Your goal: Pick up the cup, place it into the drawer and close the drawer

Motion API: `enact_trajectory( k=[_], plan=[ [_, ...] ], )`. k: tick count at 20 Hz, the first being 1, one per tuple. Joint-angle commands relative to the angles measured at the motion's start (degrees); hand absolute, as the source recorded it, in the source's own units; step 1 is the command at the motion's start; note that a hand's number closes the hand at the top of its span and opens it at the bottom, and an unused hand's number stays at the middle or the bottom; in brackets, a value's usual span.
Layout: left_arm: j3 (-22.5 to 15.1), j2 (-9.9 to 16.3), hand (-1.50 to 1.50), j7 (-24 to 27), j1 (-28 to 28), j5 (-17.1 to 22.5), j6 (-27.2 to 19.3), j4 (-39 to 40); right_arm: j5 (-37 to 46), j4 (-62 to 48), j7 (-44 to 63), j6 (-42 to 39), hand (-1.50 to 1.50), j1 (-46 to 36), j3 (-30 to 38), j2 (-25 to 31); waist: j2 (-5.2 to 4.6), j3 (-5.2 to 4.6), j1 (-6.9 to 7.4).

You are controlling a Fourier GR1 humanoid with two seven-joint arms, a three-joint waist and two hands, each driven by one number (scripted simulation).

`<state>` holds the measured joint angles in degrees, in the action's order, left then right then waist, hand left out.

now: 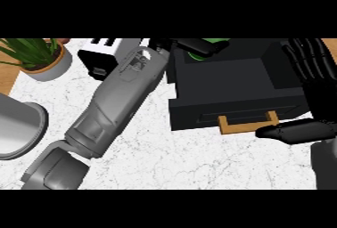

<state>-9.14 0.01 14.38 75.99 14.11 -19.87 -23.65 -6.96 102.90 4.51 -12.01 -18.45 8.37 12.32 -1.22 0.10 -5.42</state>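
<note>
Above, a green cup [209, 48] is gripped by the left hand [197, 45] over the drawer [230, 84]; right hand [309, 80] is held open beside it.

White marble-look counter [197, 164], smooth with grey veins. On it, a matt black drawer [237, 89] with a wooden handle [248, 124]. Left of the drawer, a brushed-metal pot [16, 129]; the hands [296, 131] look glossy black plastic.
</note>
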Motion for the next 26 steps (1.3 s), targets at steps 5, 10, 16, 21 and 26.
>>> enact_trajectory(
  k=[5,10,16,21,26],
  plan=[
    [-8.7,0.0,1.50,-4.4,0.5,2.8,4.2,6.7,-2.3,1.1,1.2,-2.3,-1.50,-1.3,-0.7,0.7,-0.65,0.04,-4.20],
    [-12.0,0.0,-1.50,-2.7,-0.7,4.0,4.3,6.5,-0.2,-1.9,-0.2,-1.0,-1.50,-4.7,-2.9,-1.1,-1.64,0.03,-5.43],
    [-8.8,0.0,-1.50,3.1,-4.1,12.0,4.1,2.7,-7.5,0.0,2.2,-8.1,-1.50,-5.5,-6.8,-1.7,-1.52,-0.10,-6.88],
    [-6.9,0.0,-1.50,9.5,-4.5,17.5,6.7,-0.6,-14.1,-1.2,3.6,-16.9,1.50,-5.4,-11.1,-0.8,-1.32,-0.13,-5.63],
    [-6.3,0.0,-1.50,12.9,-4.6,20.5,2.9,-0.1,-9.6,-1.0,8.5,-25.5,1.50,-3.5,-16.0,8.3,-0.43,-0.16,-3.18]
  ],
)
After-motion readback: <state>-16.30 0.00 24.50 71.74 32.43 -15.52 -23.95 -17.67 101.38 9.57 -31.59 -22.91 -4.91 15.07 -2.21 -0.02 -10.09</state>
